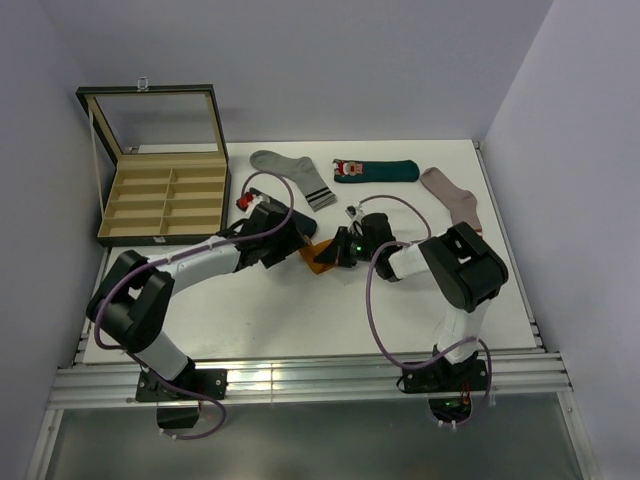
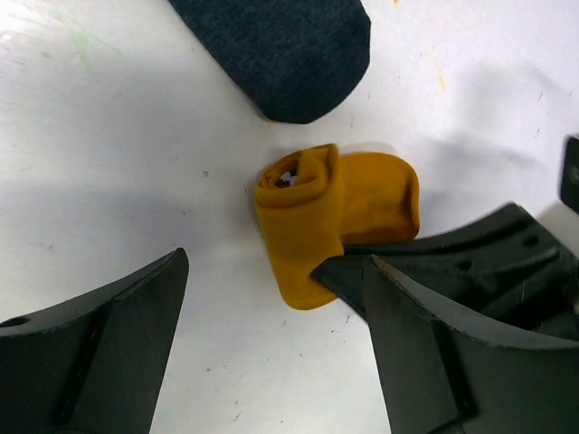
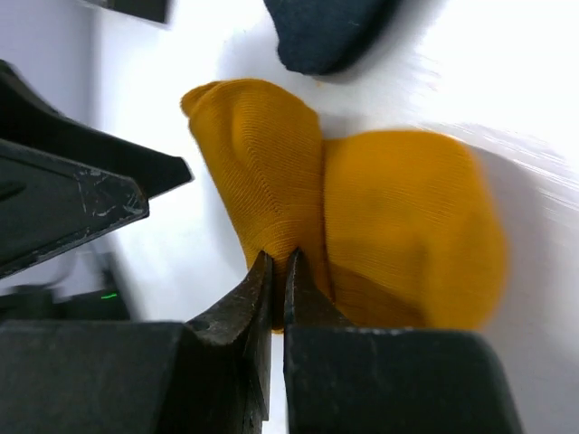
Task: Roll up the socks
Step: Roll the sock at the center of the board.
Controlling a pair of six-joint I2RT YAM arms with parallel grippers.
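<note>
The mustard-orange sock [image 2: 312, 226] lies partly rolled at mid-table, also visible from above [image 1: 320, 258]. My right gripper [image 3: 279, 259] is shut on a fold of that sock [image 3: 362, 208] at the rolled end. My left gripper [image 2: 276, 262] is open and stands astride the roll's near end without touching it, left of the sock in the top view [image 1: 296, 244]. The toe of the navy sock [image 2: 289, 50] lies just beyond the mustard one. The dark teal sock [image 1: 375, 170] lies flat at the back.
A grey striped sock [image 1: 290, 175] lies at the back middle and a pinkish-beige sock [image 1: 452, 195] at the back right. An open wooden compartment box [image 1: 165, 195] stands at the back left. The two arms meet closely over the mustard sock.
</note>
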